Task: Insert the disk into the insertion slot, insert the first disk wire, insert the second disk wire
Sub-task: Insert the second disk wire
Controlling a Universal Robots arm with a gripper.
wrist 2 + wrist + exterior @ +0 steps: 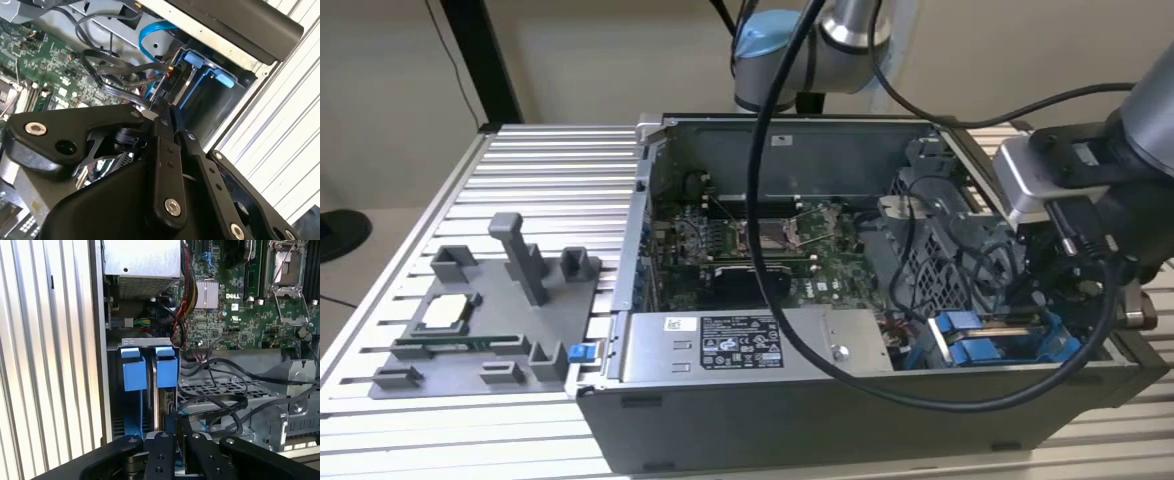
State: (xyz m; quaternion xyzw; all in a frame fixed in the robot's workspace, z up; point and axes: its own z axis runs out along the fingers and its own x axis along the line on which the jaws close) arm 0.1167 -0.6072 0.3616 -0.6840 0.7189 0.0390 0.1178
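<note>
You have the gripper (pixel 164 107) down in the corner of the open computer case (pixel 854 410) on the exterior view's right, its jaws closed on a small black connector (pixel 170 80) at the end of a disk wire (pixel 107 90). In the first wrist view the disk (pixel 161 405) stands on edge in the insertion slot (pixel 131 342), its blue carrier tab (pixel 166 366) beside a second blue tab (pixel 133 369) of the neighbouring bay. The connector sits right at the disk's rear edge (whether it is seated, you cannot tell). Room is tight: the case's side wall (pixel 100 365) runs just beside the bay on one flank, and a perforated metal cage (pixel 225 390) draped with dark cables (pixel 220 407) crowds the other. Outside the wall lies the ribbed table (pixel 45 365).
</note>
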